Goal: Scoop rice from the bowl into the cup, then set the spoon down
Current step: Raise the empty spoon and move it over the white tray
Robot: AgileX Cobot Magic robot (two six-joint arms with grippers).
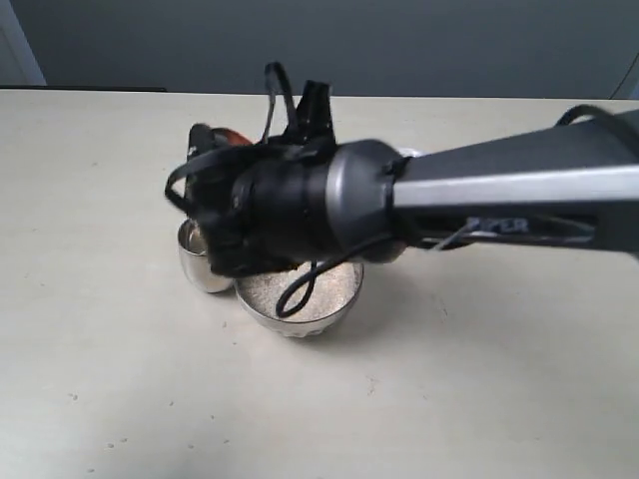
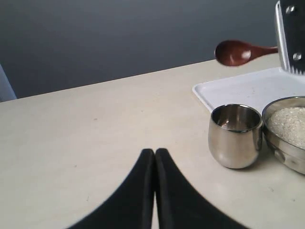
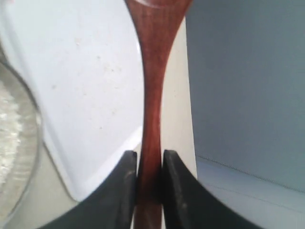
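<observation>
The right gripper (image 3: 147, 164) is clamped on the spoon (image 3: 153, 95): its two dark fingers (image 3: 121, 191) press the slim reddish-brown handle from both sides, well back from the oval bowl end. The left wrist view shows the spoon (image 2: 233, 52) held in the air, about level, its bowl end hanging over the far edge of the white tray (image 2: 248, 88). Whether any grains lie in it cannot be told.

In the exterior view the right arm (image 1: 499, 190) comes in from the right edge of the frame and reaches past the middle, its wrist covering much of the centre. Just below that wrist, left of centre, stands the cup (image 1: 200, 264), upright on the pale table (image 1: 120, 379). Just beside the cup, lower and to its right, sits the wider bowl (image 1: 300, 317), with the rice (image 1: 262, 289) filling it to near the rim. The inside of the cup is all reflections, so what it holds is unclear.

The left gripper (image 2: 155, 155) hovers well above bare table, near the cup, its fingertips pressed together with nothing between them. It does not show in the exterior view.
</observation>
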